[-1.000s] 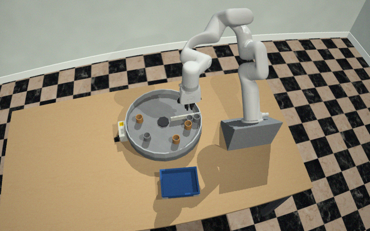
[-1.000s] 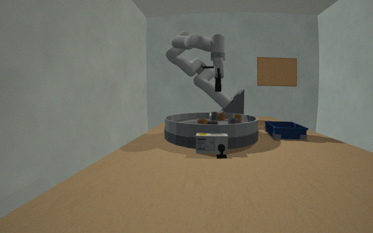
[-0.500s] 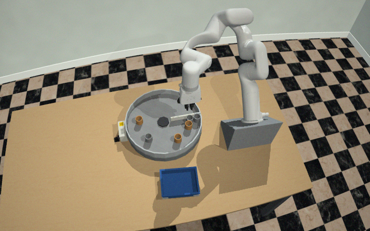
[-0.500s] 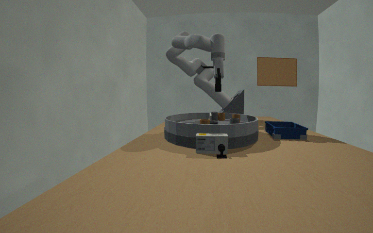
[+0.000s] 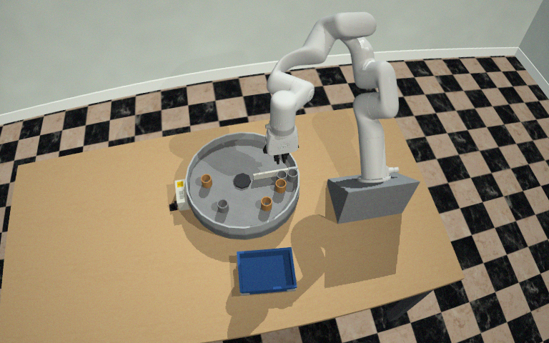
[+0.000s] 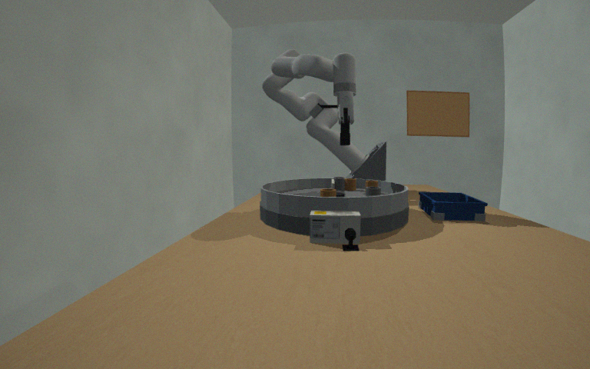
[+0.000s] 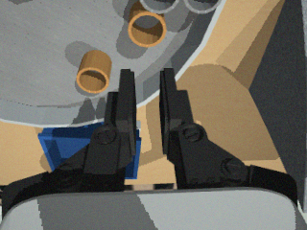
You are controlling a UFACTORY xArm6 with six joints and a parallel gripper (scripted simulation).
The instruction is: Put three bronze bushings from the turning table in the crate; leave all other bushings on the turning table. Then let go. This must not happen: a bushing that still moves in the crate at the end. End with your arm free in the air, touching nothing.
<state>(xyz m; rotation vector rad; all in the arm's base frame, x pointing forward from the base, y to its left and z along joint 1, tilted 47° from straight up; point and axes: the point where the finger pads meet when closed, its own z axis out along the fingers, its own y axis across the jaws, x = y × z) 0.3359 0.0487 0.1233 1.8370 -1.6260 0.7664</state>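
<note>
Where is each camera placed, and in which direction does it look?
Top: high above the table, facing steeply down on the round grey turning table; the white arm shows.
Exterior: low at the table's far end, facing the arm across the turning table.
Wrist: on the hand, looking past the black jaws.
Top and wrist share the open blue rectangular crate.

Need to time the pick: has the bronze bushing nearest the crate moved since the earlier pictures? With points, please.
Yes, the bronze bushing (image 5: 266, 207) (image 6: 371, 184) (image 7: 96, 61) has moved rightward, toward the white bar (image 5: 269, 174) (image 6: 333, 183).
</note>
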